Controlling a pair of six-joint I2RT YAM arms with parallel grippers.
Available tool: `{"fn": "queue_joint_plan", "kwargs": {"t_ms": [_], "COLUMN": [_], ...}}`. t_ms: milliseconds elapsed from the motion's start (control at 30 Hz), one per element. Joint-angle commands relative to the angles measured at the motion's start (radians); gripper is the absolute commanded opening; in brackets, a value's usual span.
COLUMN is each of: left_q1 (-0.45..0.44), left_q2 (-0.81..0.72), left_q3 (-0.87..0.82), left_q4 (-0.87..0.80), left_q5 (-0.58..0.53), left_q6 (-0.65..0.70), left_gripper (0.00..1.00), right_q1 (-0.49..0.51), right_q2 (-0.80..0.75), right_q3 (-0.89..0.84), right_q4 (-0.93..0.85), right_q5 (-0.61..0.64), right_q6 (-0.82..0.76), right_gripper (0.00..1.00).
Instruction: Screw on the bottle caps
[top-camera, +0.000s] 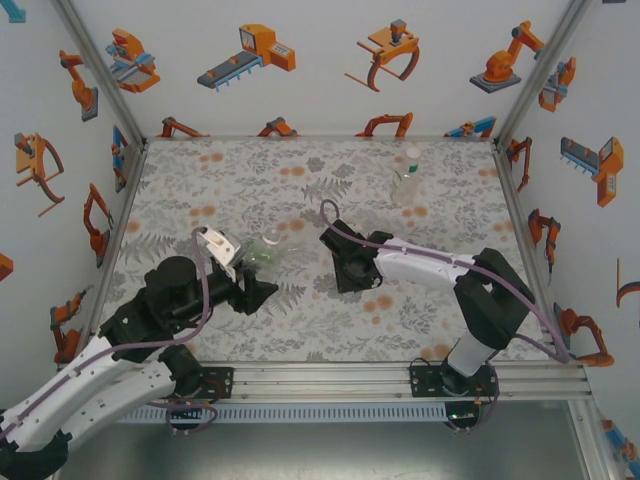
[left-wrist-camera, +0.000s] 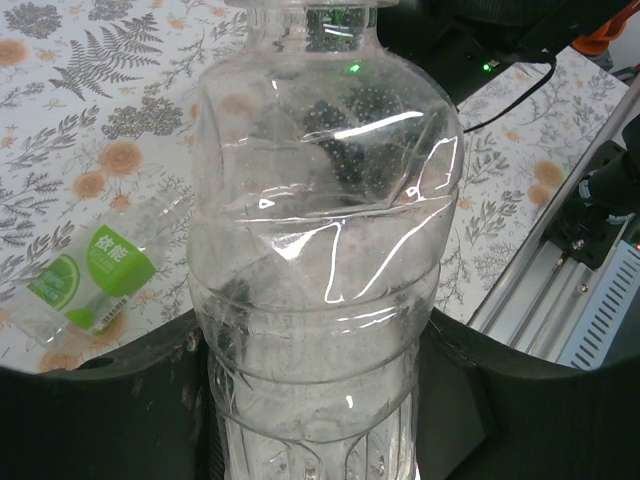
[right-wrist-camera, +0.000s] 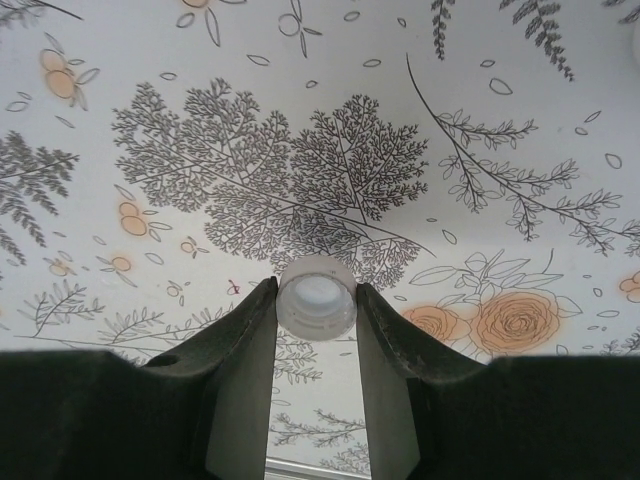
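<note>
**Bottle in one gripper, cap in the other**

Above the floral table (top-camera: 300, 335), the left gripper (left-wrist-camera: 320, 360) clamps a clear bottle (left-wrist-camera: 320, 230) around its lower body. A green-labelled bottle (left-wrist-camera: 88, 285) lies on the table. The right gripper (right-wrist-camera: 315, 310) pinches a white cap (right-wrist-camera: 316, 297) between its fingertips.

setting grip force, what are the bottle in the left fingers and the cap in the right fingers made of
The bottle looks like thin clear plastic, glossy: sharp highlights, creases denting its wall. The cap seems white opaque plastic, smooth and fairly matte: soft even shading, no glare.
</note>
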Motion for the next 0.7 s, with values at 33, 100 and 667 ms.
{"fn": "queue_joint_plan", "kwargs": {"t_ms": [33,100,667], "left_q1": [0.006,0.008,0.009], "left_q2": [-0.004,-0.006,-0.023], "left_q3": [-0.007,-0.009,-0.005], "left_q4": [0.052,0.056,0.028], "left_q5": [0.020,0.018,-0.002], "left_q6": [-0.019,-0.023,-0.012], "left_gripper": [0.00,0.00,0.00], "right_q1": [0.001,0.001,0.002], "right_q2": [-0.003,0.009,0.033], "right_q3": [-0.021,-0.020,-0.003], "right_q4": [0.065,0.059,0.016], "right_q5": [0.014,0.026,0.026], "right_q6": [0.036,0.034,0.032], "right_gripper": [0.32,0.32,0.47]}}
